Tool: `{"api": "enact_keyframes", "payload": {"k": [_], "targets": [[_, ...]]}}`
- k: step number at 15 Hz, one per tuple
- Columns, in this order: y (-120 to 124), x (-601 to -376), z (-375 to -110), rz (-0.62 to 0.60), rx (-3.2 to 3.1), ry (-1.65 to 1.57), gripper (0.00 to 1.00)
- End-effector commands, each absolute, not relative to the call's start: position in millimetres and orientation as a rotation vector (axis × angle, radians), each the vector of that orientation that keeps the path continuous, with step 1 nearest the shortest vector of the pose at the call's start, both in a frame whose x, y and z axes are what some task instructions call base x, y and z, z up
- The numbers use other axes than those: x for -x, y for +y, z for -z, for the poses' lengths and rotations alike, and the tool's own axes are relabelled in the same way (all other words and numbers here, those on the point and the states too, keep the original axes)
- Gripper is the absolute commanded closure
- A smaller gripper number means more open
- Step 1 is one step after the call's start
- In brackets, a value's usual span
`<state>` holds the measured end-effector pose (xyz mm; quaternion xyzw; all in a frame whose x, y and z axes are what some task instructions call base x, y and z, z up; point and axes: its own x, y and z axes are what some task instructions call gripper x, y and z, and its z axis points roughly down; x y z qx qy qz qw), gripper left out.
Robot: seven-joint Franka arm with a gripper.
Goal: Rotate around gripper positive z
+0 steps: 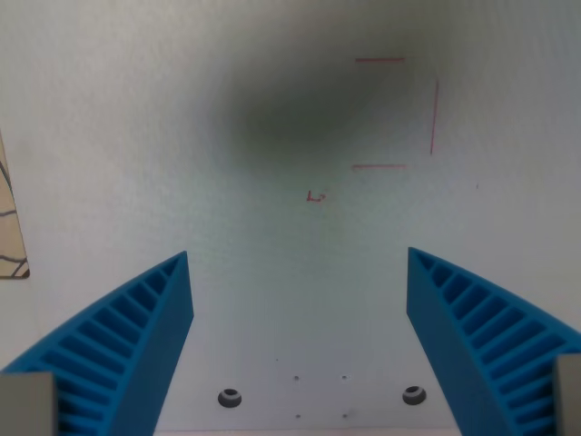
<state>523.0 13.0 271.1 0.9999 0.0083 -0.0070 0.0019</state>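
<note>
My gripper (pixel 298 259) is open and empty, with its two blue ribbed fingers (pixel 136 336) spread wide at the bottom left and bottom right of the wrist view. It hangs over a white table surface (pixel 182 136). Thin red lines form a partial square outline (pixel 399 113) on the surface at the upper right. A small red mark (pixel 315 196) lies near the middle, ahead of the fingers. A dark blurred shadow lies on the surface near the top centre.
A beige, patterned edge (pixel 11 227) shows at the far left of the wrist view. Two small round holes (pixel 230 397) and a few tiny dots sit in the surface at the bottom between the fingers.
</note>
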Motion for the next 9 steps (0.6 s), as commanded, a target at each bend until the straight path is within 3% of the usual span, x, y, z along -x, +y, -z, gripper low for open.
{"api": "enact_keyframes", "payload": {"k": [1,9], "targets": [[12.9,-523.1,-272.5,0.016,-3.13,-0.21,0.0],[12.9,-523.1,-272.5,0.016,-3.116,-0.356,0.0]]}}
